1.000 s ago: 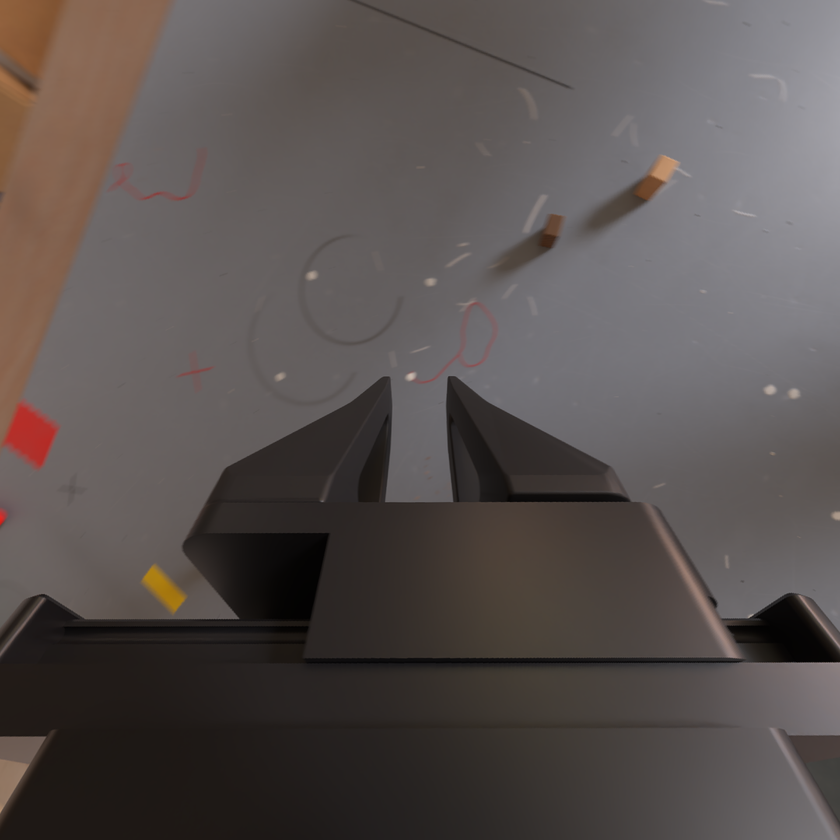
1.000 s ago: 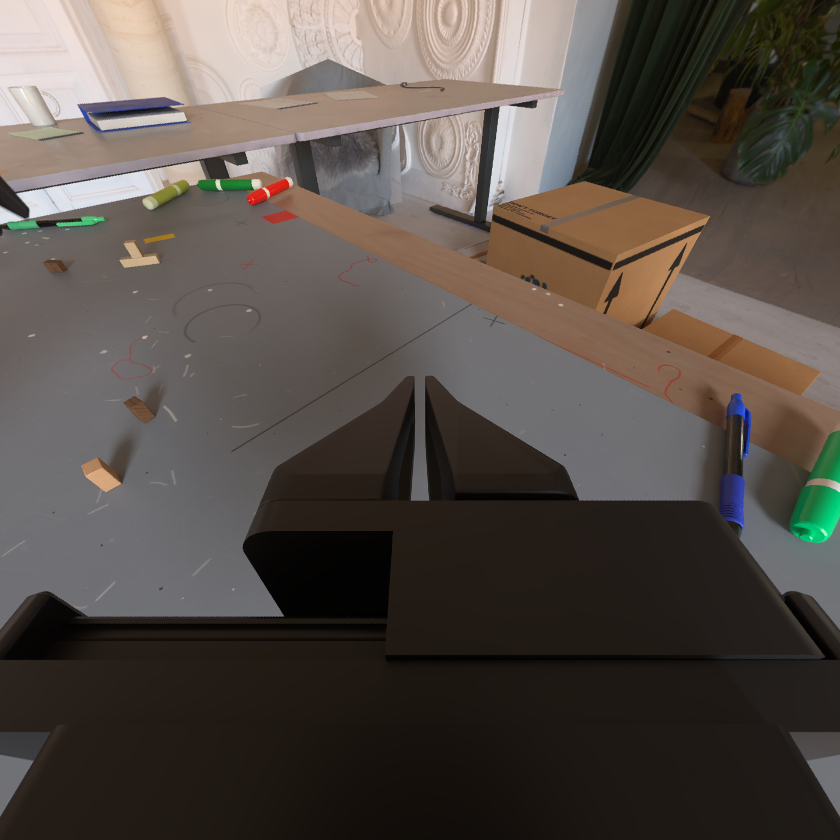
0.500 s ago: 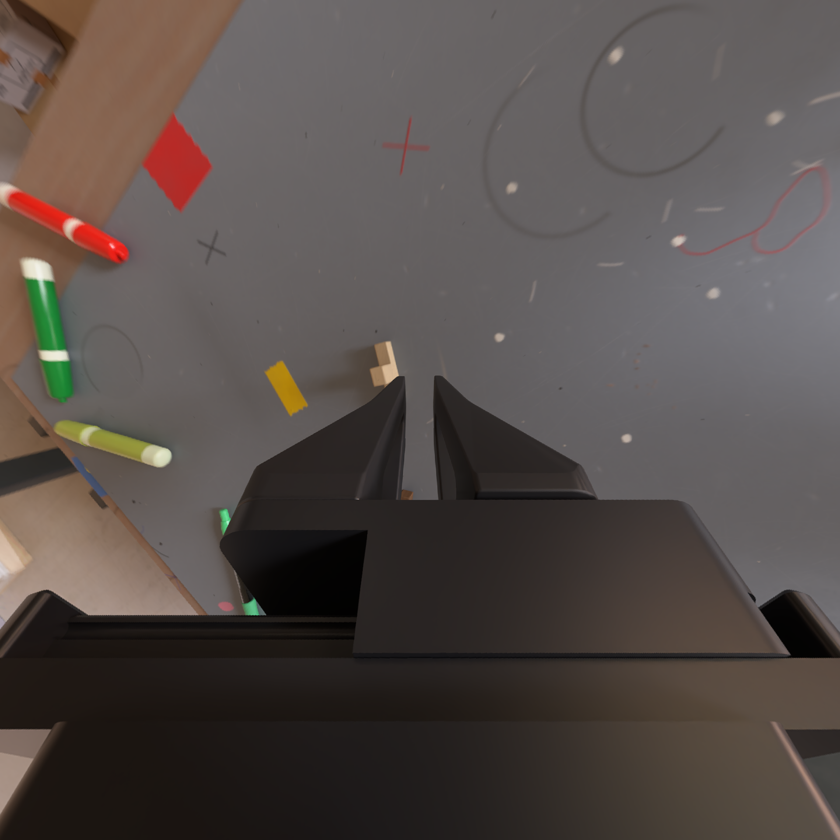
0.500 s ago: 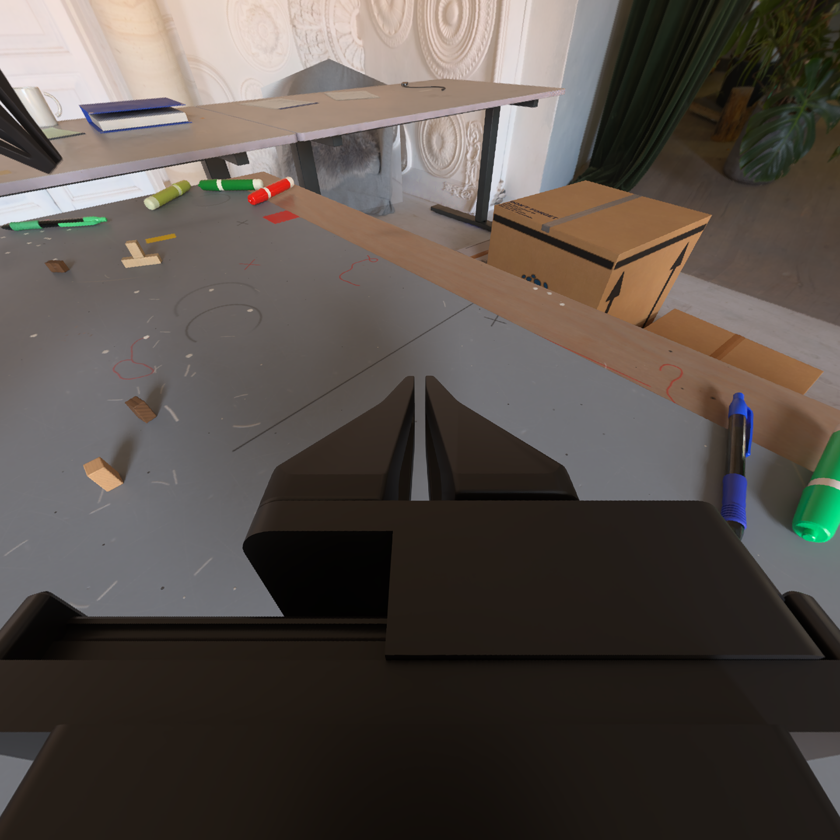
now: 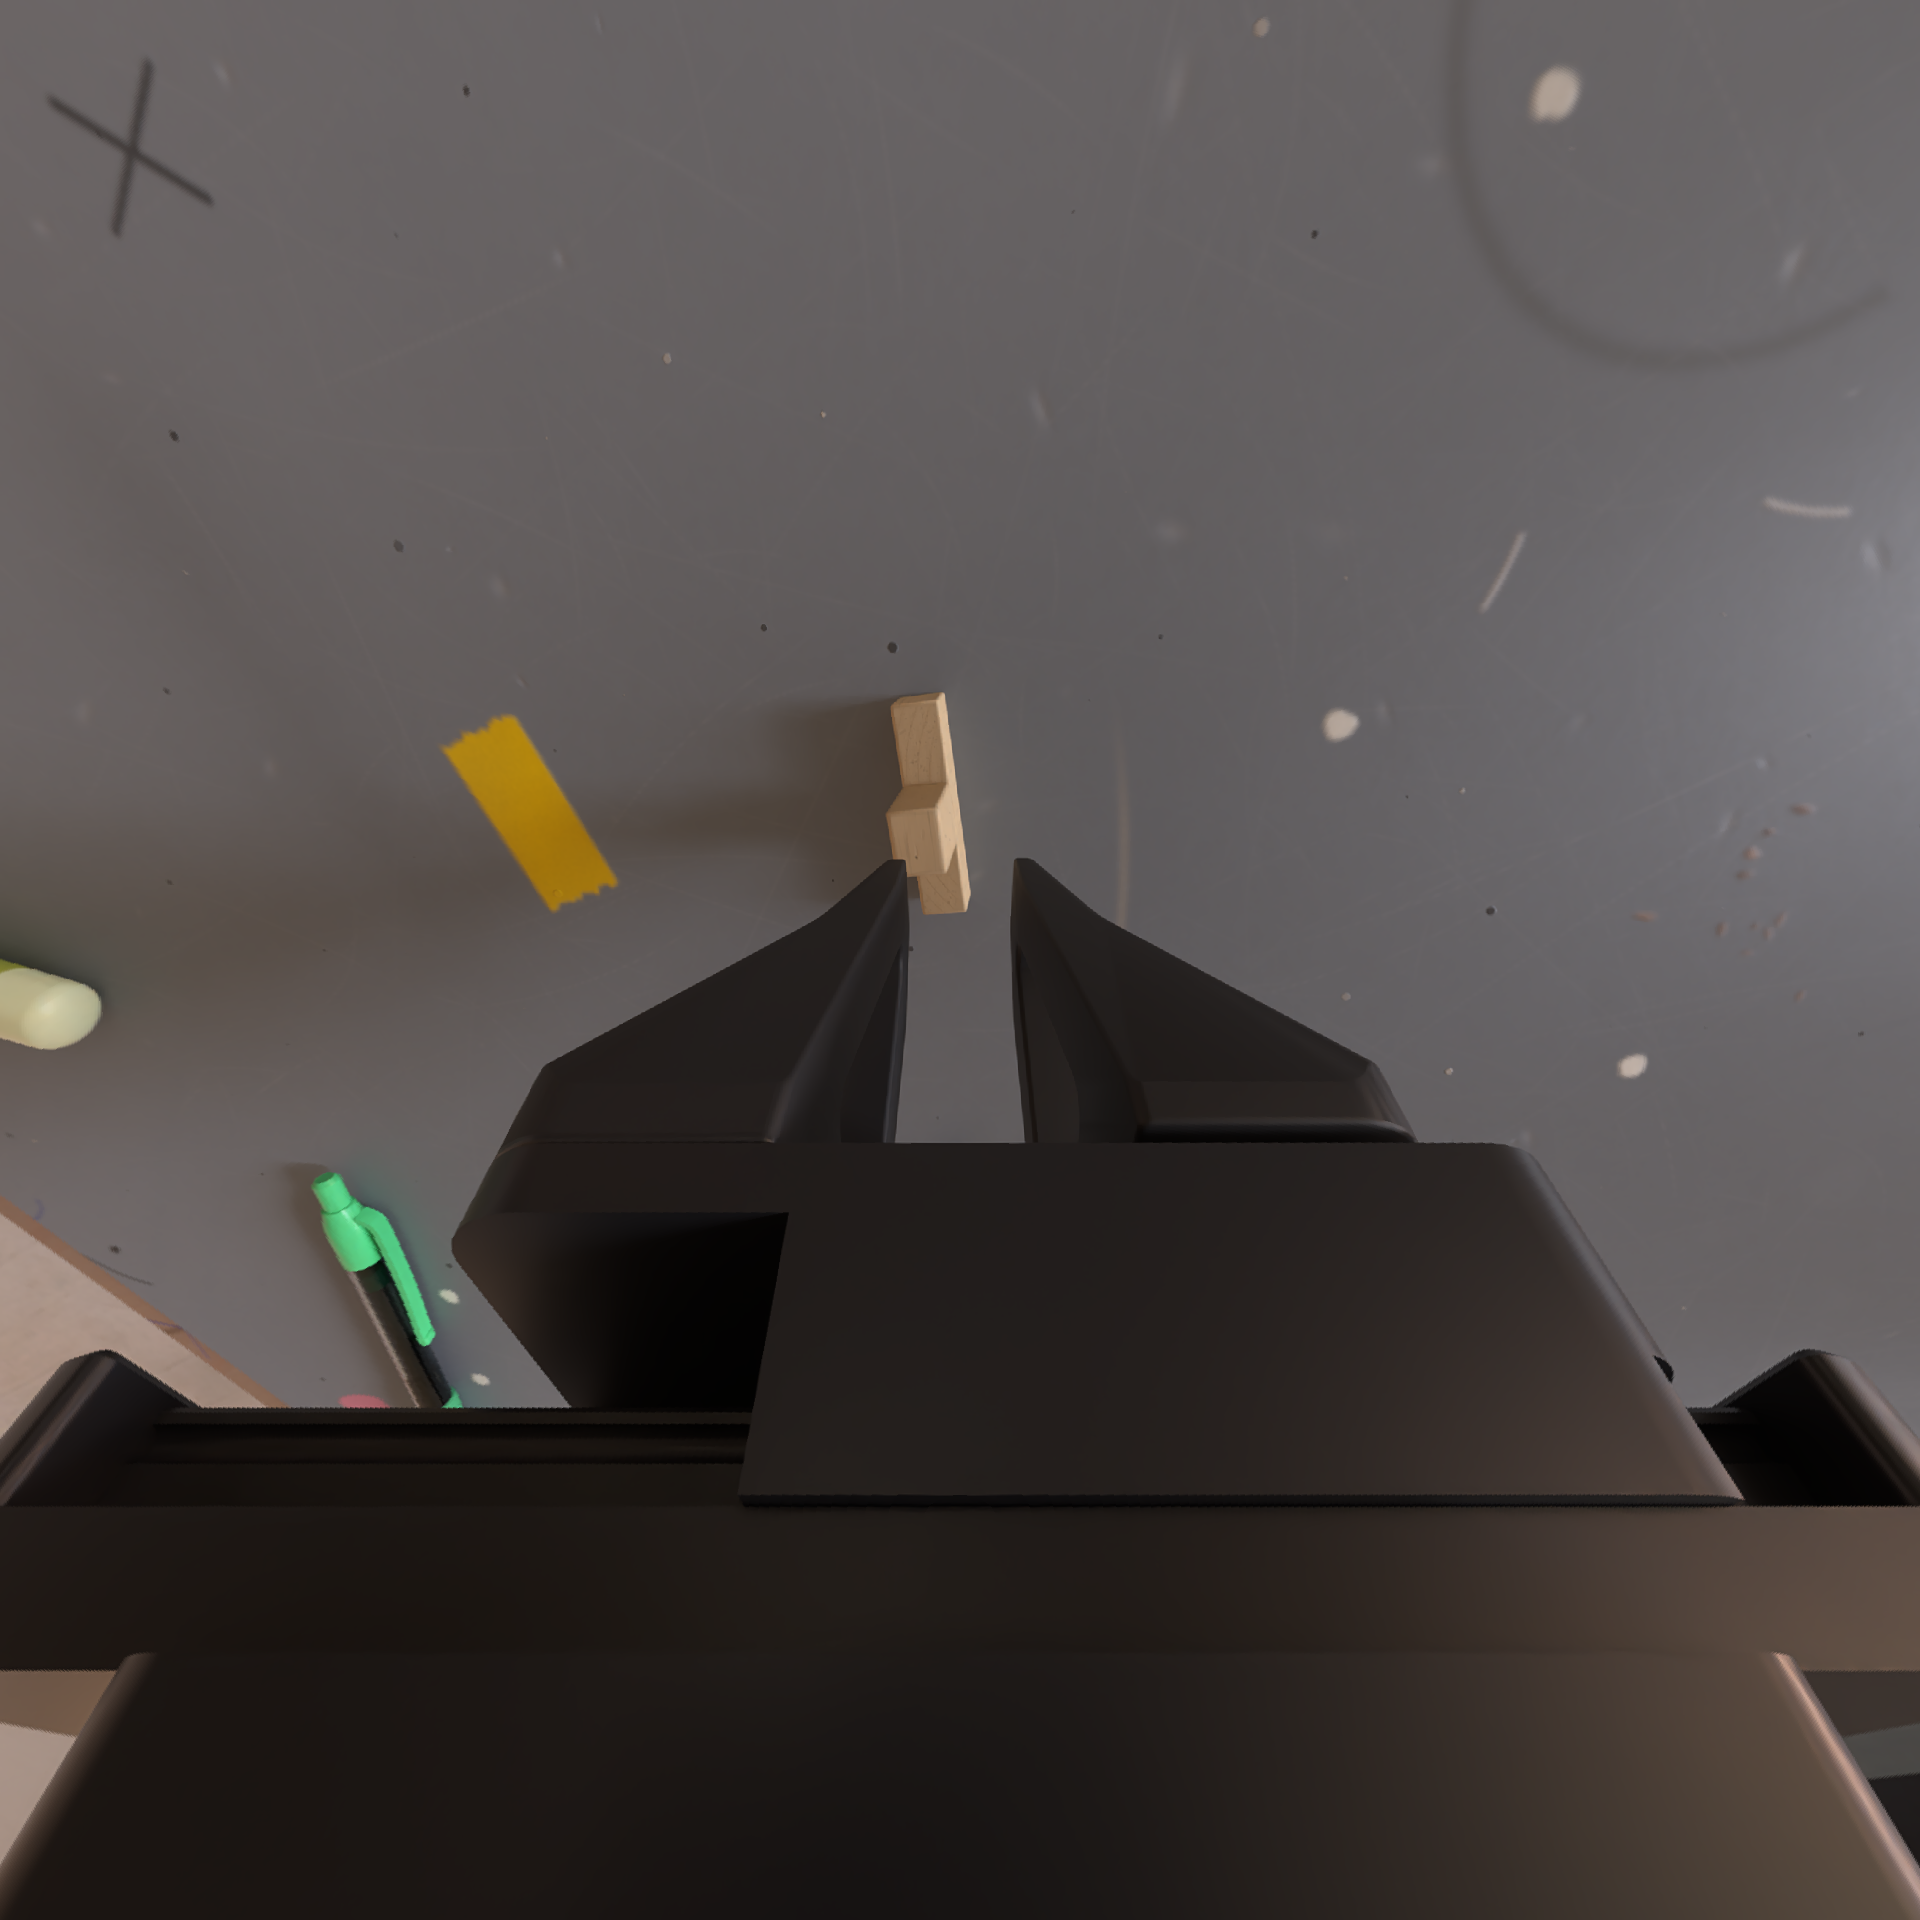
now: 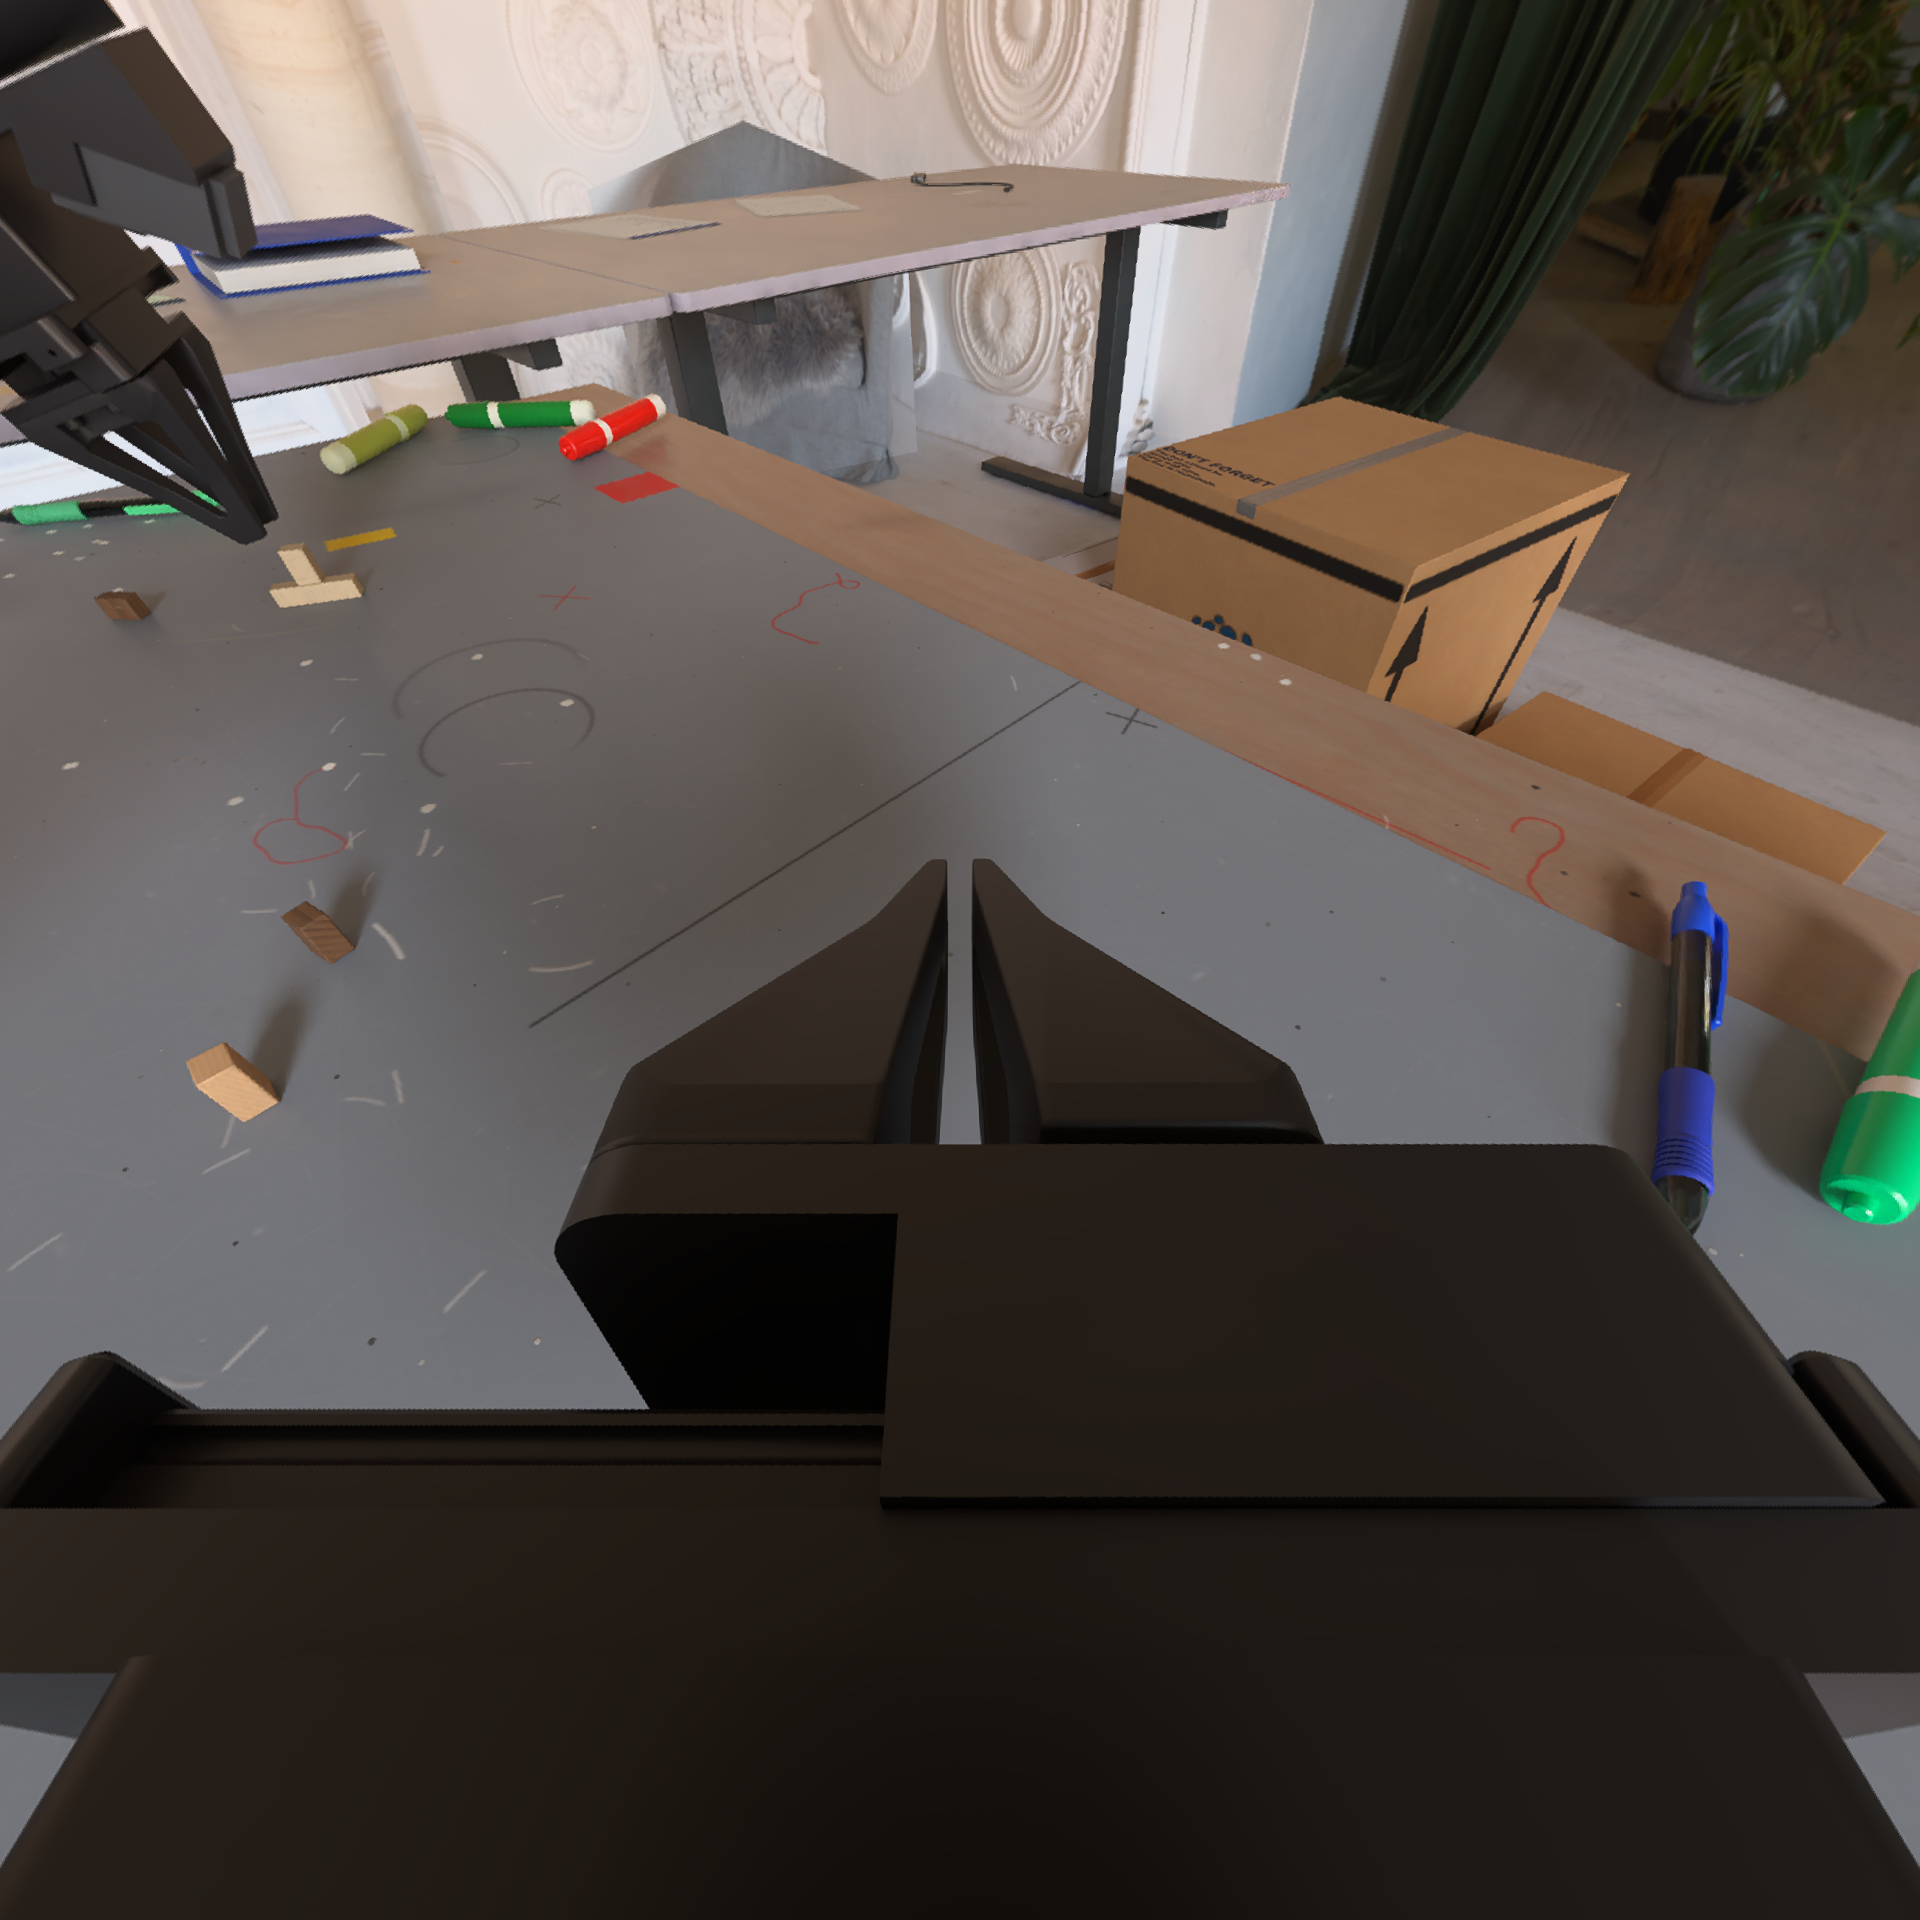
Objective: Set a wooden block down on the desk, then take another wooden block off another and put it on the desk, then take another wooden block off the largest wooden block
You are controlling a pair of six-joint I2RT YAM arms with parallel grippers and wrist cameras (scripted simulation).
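A pale long wooden block (image 5: 923,736) lies on the grey desk (image 5: 1247,520) with a smaller pale block (image 5: 918,831) on top of it. My left gripper (image 5: 961,868) hovers just above this stack, jaws a little apart and empty. The stack's near end shows between the fingertips. From the right wrist view the left gripper (image 6: 223,509) hangs over the same stack (image 6: 315,584). A small dark block (image 6: 123,605), another dark block (image 6: 319,930) and a light block (image 6: 232,1081) lie apart on the desk. My right gripper (image 6: 960,868) is shut and empty above the desk.
Yellow tape (image 5: 530,810), a green pen (image 5: 384,1278) and a lime marker (image 5: 42,1008) lie left of the stack. A wooden board (image 6: 1143,665) edges the desk, with a blue pen (image 6: 1688,1039), a green marker (image 6: 1881,1122) and a cardboard box (image 6: 1351,551) beyond.
My left gripper swung away from the two loose blocks, came in low over the pale stack and spread its jaws slightly. The right gripper has not moved.
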